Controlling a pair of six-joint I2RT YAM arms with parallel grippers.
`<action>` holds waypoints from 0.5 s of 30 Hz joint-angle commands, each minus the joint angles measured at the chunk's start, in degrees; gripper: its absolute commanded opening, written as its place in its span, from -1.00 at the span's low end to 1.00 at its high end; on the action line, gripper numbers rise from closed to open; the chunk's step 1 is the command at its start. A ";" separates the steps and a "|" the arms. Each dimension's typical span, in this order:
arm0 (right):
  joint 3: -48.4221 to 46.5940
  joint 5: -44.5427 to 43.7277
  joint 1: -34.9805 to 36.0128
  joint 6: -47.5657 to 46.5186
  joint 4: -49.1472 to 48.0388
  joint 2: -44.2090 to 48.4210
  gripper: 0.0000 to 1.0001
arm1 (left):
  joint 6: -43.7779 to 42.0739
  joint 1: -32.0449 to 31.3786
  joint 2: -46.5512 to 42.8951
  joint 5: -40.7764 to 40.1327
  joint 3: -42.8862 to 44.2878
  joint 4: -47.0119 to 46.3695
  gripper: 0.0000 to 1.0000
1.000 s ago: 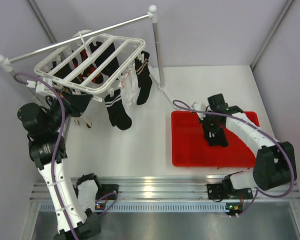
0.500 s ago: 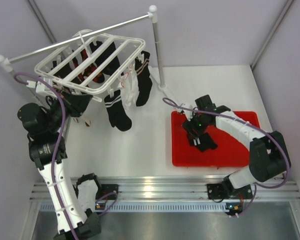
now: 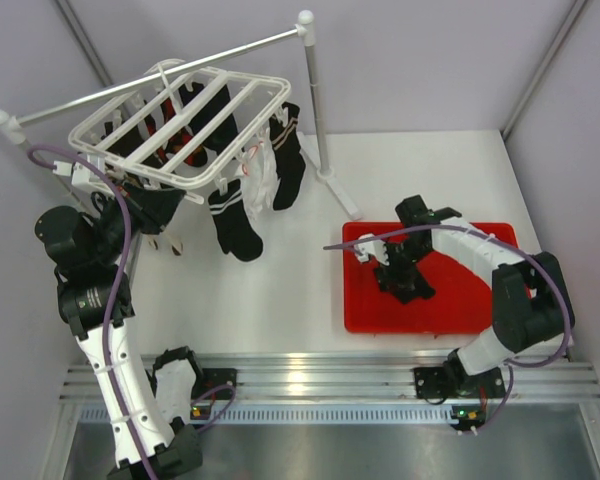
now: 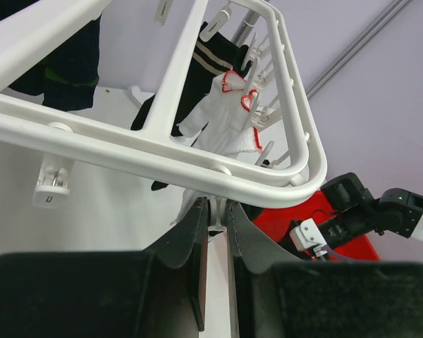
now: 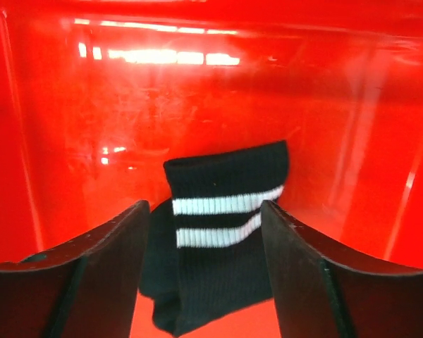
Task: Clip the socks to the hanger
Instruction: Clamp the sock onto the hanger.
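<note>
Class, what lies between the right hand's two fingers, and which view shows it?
A black sock with two white stripes, lying on the red tray, sits between the open right hand's fingers. The right wrist view shows it.

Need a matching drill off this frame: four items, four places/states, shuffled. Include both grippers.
1 small black fabric sock with white stripes
2 white fabric sock with red trim
3 left gripper
4 right gripper

A jaws open, straddling a sock
B hanging from the large white plastic hanger frame
C lying on the red plastic tray
D jaws pinching a small white plastic clip

Pairs: 1-C, 2-B, 3-D, 4-A
</note>
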State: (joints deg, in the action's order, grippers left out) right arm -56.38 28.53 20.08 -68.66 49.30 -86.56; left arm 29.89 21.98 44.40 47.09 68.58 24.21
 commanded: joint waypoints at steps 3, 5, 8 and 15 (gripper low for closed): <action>-2.85 0.82 -0.65 -8.06 -0.60 -4.31 0.21 | -0.71 0.00 0.25 0.55 1.38 -0.92 -1.00; -3.12 0.29 -0.56 -8.33 -0.87 -5.71 0.07 | -0.80 0.00 0.25 0.55 1.47 -0.92 -1.00; -3.47 -0.14 -0.48 -8.15 -1.92 -6.07 -0.21 | -0.97 0.00 0.33 0.28 1.56 -0.92 -1.00; -4.44 0.99 -0.74 -7.01 -0.26 -3.62 -0.87 | -0.80 0.00 0.60 0.46 1.56 -1.00 -1.00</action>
State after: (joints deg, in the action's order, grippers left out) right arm -58.30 27.38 20.05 -75.02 48.64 -92.60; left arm 29.85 21.98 44.80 47.07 68.58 24.25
